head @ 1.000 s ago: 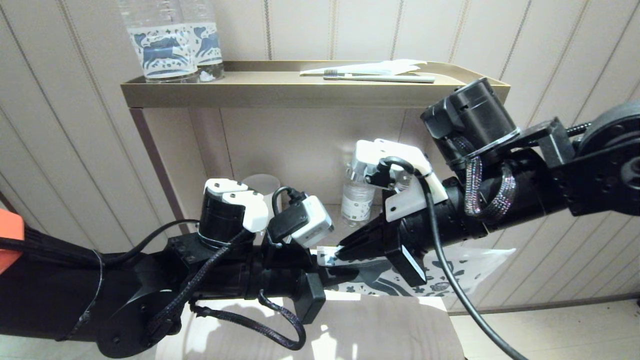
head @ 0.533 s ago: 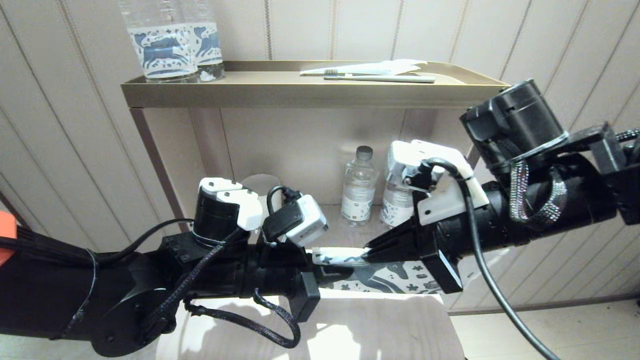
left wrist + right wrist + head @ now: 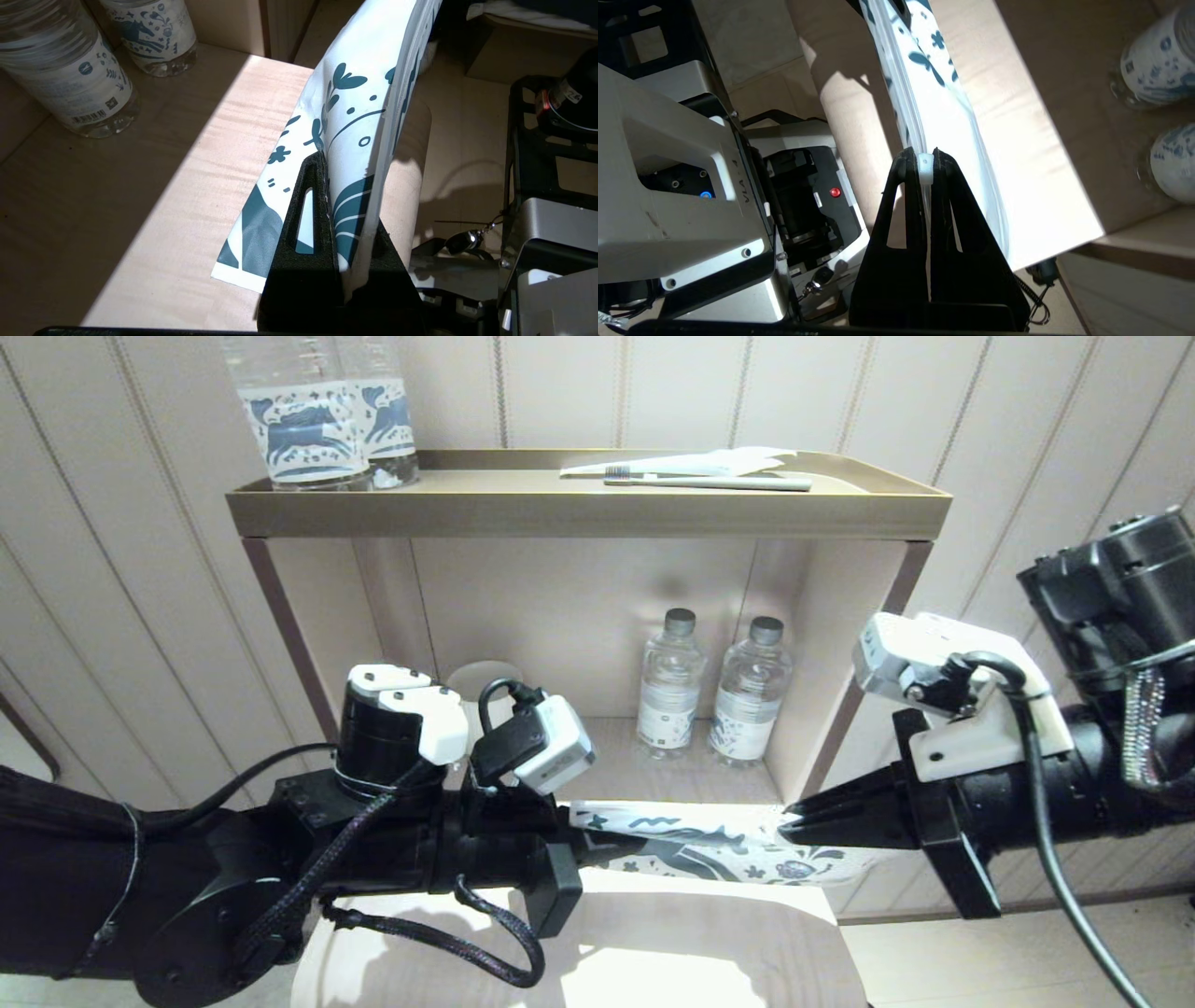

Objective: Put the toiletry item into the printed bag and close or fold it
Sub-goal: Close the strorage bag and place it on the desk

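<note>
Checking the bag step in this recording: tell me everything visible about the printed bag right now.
The printed bag is a flat white pouch with dark blue flowers, dots and larger shapes, thin and plastic-looking. It hangs stretched lengthwise above the pale wooden surface, in front of the shelf's lower compartment. The left gripper is shut on one end, the right gripper on a small white tab on the bag's top edge near the other end. No toothbrush can be seen inside.

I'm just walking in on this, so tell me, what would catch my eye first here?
The printed bag, white with dark blue flowers, is stretched level between two black arms above a pale wooden table. The left claw is shut on one end, and the right claw pinches a small white tab on the bag's edge. Behind stands a shelf unit with two clear bottles inside.
</note>
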Controlling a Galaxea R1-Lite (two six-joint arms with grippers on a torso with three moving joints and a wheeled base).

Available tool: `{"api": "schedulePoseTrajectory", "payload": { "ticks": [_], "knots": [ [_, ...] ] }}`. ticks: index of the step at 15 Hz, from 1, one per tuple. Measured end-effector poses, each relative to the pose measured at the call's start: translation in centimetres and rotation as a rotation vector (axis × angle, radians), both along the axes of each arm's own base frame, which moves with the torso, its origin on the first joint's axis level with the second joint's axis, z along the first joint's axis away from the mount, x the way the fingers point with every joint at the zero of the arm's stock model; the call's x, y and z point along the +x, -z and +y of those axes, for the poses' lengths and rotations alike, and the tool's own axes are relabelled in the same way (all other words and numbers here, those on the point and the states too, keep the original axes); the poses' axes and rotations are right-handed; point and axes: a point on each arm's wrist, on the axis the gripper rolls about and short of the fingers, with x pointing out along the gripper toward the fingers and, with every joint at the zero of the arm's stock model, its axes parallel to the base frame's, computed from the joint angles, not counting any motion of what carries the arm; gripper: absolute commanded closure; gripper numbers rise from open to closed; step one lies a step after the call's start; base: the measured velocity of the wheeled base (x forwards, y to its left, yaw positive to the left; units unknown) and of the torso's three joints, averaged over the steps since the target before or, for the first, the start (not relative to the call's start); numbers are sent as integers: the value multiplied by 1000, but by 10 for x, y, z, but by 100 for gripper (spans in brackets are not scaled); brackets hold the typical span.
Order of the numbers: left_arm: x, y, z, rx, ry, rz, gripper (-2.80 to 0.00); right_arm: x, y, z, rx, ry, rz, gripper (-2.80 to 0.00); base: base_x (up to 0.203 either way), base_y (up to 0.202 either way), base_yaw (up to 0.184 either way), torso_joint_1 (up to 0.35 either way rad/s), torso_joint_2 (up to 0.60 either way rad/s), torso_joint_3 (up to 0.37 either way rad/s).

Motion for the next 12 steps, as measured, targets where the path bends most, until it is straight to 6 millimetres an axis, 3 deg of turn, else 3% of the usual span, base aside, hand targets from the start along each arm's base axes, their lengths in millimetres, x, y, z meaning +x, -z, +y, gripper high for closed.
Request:
{"api": "schedulePoseTrajectory", "payload": {
  "ticks": [7, 12],
  "knots": [
    [-4, -3, 10, -3, -8, -11, 0, -24, 12, -35, -9, 107, 5, 0, 0, 0, 0, 0, 0, 0],
    [-5, -3, 11, -1, -6, -19, 0, -32, 13, -44, -6, 138, -5, 0, 0, 0, 0, 0, 0, 0]
  ]
}}
